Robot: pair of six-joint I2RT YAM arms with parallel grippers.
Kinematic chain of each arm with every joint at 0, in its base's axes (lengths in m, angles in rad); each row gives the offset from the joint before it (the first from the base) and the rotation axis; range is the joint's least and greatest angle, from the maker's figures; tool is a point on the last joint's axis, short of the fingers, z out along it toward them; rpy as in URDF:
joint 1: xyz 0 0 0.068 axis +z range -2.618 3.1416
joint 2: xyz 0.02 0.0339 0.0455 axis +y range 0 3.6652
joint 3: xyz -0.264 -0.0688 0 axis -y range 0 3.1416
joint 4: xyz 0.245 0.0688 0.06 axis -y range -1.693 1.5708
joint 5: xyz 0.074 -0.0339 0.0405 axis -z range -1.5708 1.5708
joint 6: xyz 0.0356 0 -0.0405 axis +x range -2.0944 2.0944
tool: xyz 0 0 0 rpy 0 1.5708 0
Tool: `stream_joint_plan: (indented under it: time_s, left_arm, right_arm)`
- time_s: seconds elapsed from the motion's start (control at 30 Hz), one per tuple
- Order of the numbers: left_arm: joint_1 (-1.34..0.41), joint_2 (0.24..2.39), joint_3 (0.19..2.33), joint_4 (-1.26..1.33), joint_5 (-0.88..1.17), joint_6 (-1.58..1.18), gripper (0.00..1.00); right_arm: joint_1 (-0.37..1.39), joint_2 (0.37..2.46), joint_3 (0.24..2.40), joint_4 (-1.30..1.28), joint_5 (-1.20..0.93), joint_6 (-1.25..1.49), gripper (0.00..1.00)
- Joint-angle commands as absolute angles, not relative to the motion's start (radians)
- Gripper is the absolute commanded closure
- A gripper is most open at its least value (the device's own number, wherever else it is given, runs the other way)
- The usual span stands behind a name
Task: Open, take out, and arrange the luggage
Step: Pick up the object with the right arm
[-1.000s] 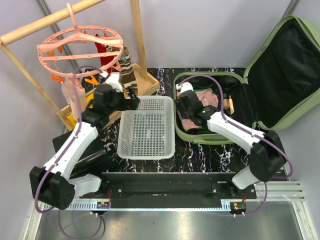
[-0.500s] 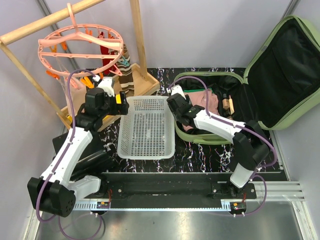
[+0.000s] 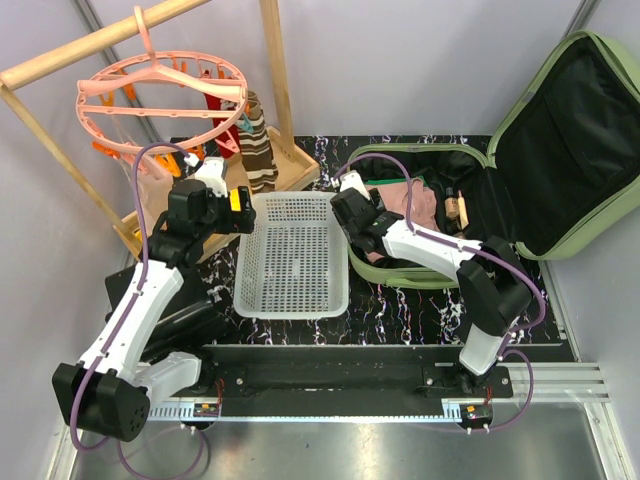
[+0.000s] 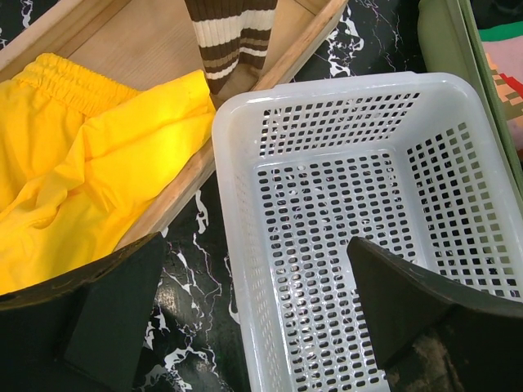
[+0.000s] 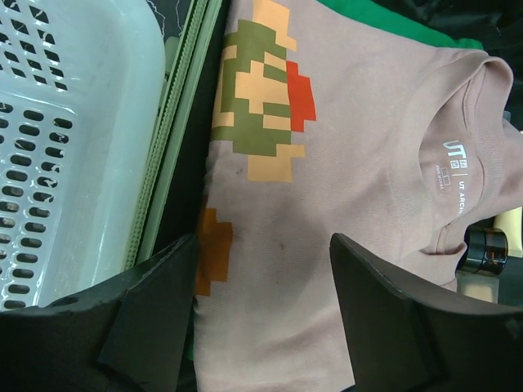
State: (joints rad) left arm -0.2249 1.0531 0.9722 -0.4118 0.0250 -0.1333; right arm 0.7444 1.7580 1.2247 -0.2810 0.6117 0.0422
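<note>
Your luggage [image 3: 570, 140] lies lid-open at the counter's [image 3: 420, 310] far right corner, still packed. The left end effector [image 4: 255, 245] has moved toward the rack [image 3: 278, 80] and hangs apart, empty, over the basket [image 3: 292, 196]. The right end effector [image 5: 261, 245] slid to the luggage's left rim, fingers apart above the pink shirt [image 5: 351, 163], probably the next item out.

The light-green luggage [image 3: 560, 150] lies open at right, lid up, clothes inside its black-lined base.
</note>
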Motion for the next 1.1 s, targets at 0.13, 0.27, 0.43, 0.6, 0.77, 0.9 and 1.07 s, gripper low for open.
stream_joint_plan:
  time_s: [0.13,0.27,0.43,0.6,0.77,0.9,1.07]
  left_arm:
    - [-0.219,1.012,0.969,-0.387,0.005,-0.123,0.01]
    - [-0.222,1.009,0.968,-0.387,0.003,-0.126,0.01]
    - [-0.221,1.003,0.966,-0.385,0.006,-0.127,0.01]
    - [-0.222,1.008,0.963,-0.385,0.011,-0.133,0.01]
    - [-0.221,1.014,0.962,-0.382,0.023,-0.140,0.01]
    - [-0.222,1.017,0.960,-0.382,0.025,-0.140,0.01]
    - [-0.222,1.020,0.962,-0.379,0.029,-0.144,0.01]
  right_arm:
    - [0.784,1.767,1.215,-0.232,0.587,0.055,0.25]
    - [0.785,1.755,1.194,-0.224,0.563,0.041,0.26]
    - [0.792,1.764,1.160,-0.238,0.566,0.052,0.30]
    - [0.792,1.781,1.135,-0.250,0.572,0.071,0.31]
    - [0.792,1.798,1.131,-0.261,0.578,0.078,0.29]
    - [0.792,1.809,1.146,-0.268,0.591,0.063,0.27]
    - [0.792,1.828,1.160,-0.261,0.566,0.041,0.24]
